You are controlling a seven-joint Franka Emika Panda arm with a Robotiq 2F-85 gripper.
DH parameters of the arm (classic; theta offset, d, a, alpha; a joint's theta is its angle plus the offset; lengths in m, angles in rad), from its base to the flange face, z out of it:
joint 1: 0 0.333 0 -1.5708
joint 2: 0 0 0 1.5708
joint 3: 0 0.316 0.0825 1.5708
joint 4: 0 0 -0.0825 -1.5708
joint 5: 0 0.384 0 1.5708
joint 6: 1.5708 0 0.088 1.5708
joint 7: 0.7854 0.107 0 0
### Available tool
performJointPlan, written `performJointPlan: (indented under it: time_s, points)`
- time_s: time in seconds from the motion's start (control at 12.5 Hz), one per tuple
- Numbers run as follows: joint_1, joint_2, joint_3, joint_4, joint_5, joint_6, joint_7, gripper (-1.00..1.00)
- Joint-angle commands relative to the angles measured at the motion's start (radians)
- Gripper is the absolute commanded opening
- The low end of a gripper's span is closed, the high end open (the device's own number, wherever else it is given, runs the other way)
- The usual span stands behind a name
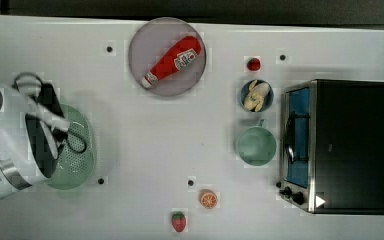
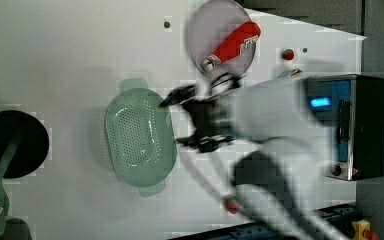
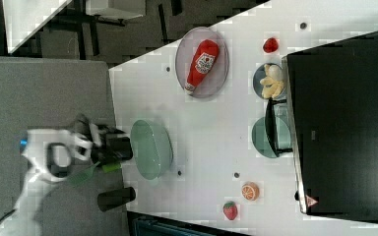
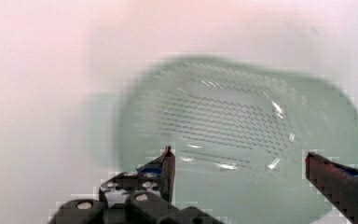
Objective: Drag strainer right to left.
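The strainer (image 1: 77,161) is a pale mint-green oval colander with a holed base, lying at the top view's left and partly covered by the arm. The left view shows the strainer (image 2: 140,136) whole, with small tabs at both ends. My gripper (image 2: 180,120) hovers over its rim on the left view's right side, open. In the wrist view the gripper (image 4: 242,168) has its two dark fingers spread wide above the strainer (image 4: 242,112), with nothing between them. In the right view the gripper (image 3: 120,147) is at the strainer's (image 3: 152,147) side nearest the table edge.
A grey plate (image 1: 190,80) with a ketchup bottle (image 1: 172,61) lies at the back. A blue bowl (image 1: 243,92) of banana, a green cup (image 1: 256,146) and a toaster oven (image 1: 350,145) stand at the top view's right. A red fruit (image 1: 253,64), an orange slice (image 1: 208,199) and a strawberry (image 1: 179,221) lie loose.
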Motion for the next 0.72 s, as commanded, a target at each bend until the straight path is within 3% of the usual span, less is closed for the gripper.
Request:
performJointPlan:
  time_s: [0.08, 0.48, 0.72]
  points:
    - [-0.067, -0.187, -0.196, 0.025, -0.042, -0.105, -0.307, 1.00]
    - [-0.085, -0.398, -0.453, 0.026, -0.296, -0.371, -0.764, 1.00]
    - [-0.087, -0.457, -0.531, 0.024, -0.331, -0.387, -0.806, 1.00]
